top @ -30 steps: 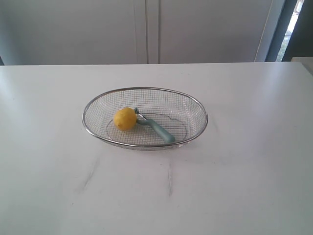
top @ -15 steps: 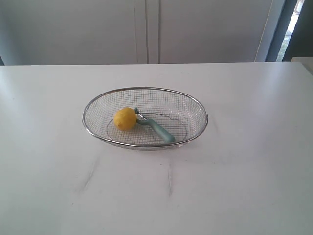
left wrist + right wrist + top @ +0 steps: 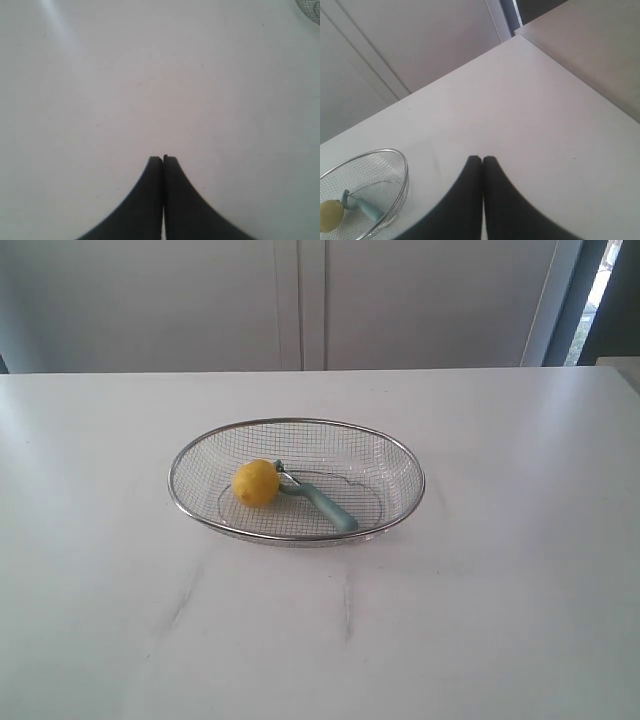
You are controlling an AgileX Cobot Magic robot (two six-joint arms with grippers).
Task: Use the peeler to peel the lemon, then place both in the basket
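The silver wire-mesh basket (image 3: 400, 455) stands in the middle of the white table. Inside it lies the yellow lemon (image 3: 256, 482) at the left, with the teal-handled peeler (image 3: 326, 506) beside it, its blade head touching the lemon. The right wrist view also shows the basket (image 3: 402, 167), the lemon (image 3: 330, 216) and the peeler (image 3: 366, 208). My right gripper (image 3: 482, 159) is shut and empty over bare table, well away from the basket. My left gripper (image 3: 162, 158) is shut and empty over bare table; a bit of the basket's rim (image 3: 310, 12) shows in one corner. Neither gripper appears in the exterior view.
The white table (image 3: 500, 620) reaches to a pale wall with cabinet panels (image 3: 300, 300) behind. A darker surface (image 3: 600, 45) adjoins the table's edge in the right wrist view. Faint scuff marks (image 3: 348, 605) lie on the table in front of the basket.
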